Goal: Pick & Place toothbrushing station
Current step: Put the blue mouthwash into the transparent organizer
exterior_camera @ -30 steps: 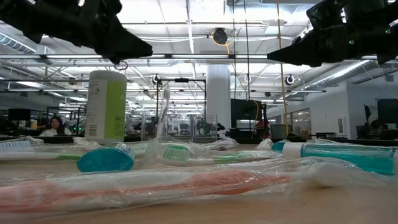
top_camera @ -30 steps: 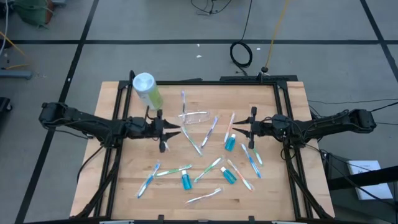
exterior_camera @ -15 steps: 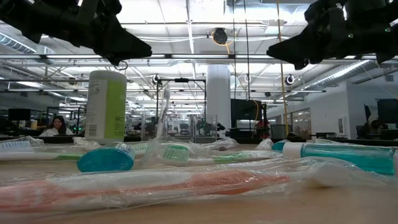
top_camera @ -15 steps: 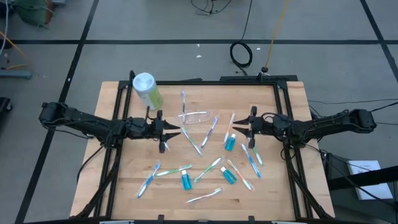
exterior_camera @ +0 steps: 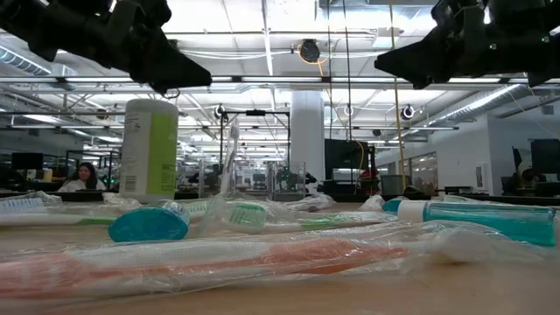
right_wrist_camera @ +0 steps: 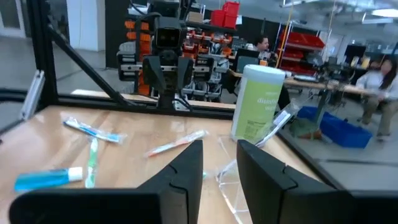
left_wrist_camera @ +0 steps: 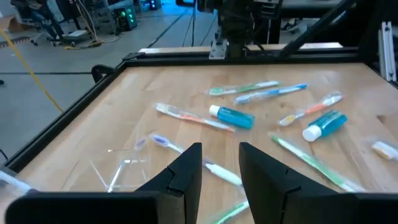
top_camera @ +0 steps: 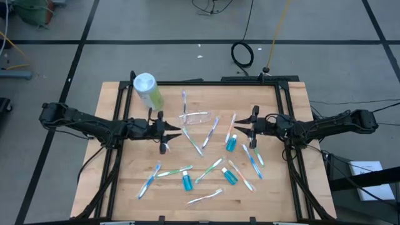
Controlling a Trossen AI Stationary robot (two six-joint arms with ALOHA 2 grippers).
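One clear holder lies tipped at the desk's back middle, beside one green canister. Three blue tubes and about ten toothbrushes lie scattered. The low view shows a seated person behind. The left pincer and right pincer hover level, facing each other, jaws narrowly parted, empty.

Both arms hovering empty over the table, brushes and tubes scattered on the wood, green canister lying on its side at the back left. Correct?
One thing is off: the green canister stands upright with its white lid on top, as the low view shows. The rest holds: the left gripper and right gripper hover empty, with toothbrushes and blue tubes scattered on the table.
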